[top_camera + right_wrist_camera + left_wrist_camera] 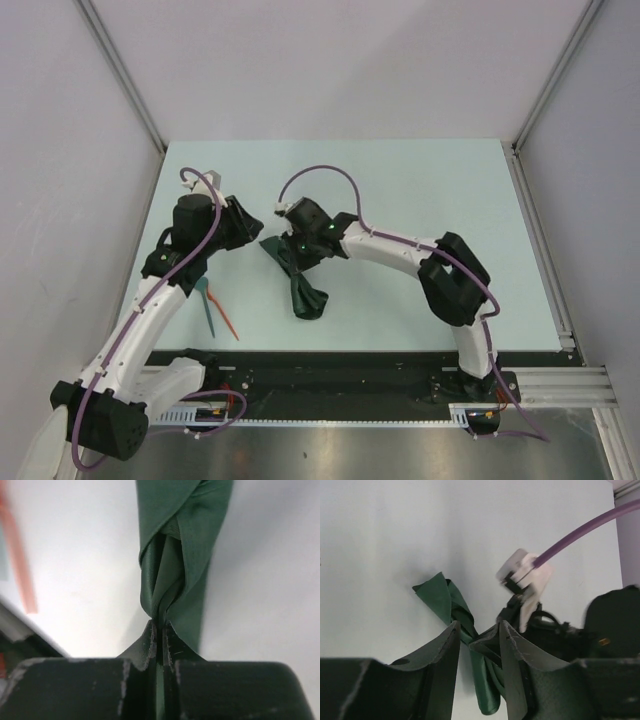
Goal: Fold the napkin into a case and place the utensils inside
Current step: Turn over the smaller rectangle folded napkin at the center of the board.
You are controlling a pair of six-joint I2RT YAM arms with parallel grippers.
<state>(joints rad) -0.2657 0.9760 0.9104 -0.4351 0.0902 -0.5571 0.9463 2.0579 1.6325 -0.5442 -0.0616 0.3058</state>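
Right jaws pinch the twisted napkin (185, 540) (gripped edge hidden between them).

Table (400, 200): flat top, pale mint green, plain and matte.
Back wall (340, 60): white panel, upright behind the table.
Left wall (50, 200) and right wall (600, 250): pale grey panels closing the sides.
Corner posts: two metal bars, one at the left rear (120, 70), one at the right rear (558, 72).
Side rail (543, 250): metal, along the table's right edge.
Black strip (340, 375): along the near edge.
Steel sheet (340, 455): brushed grey, nearest the camera.
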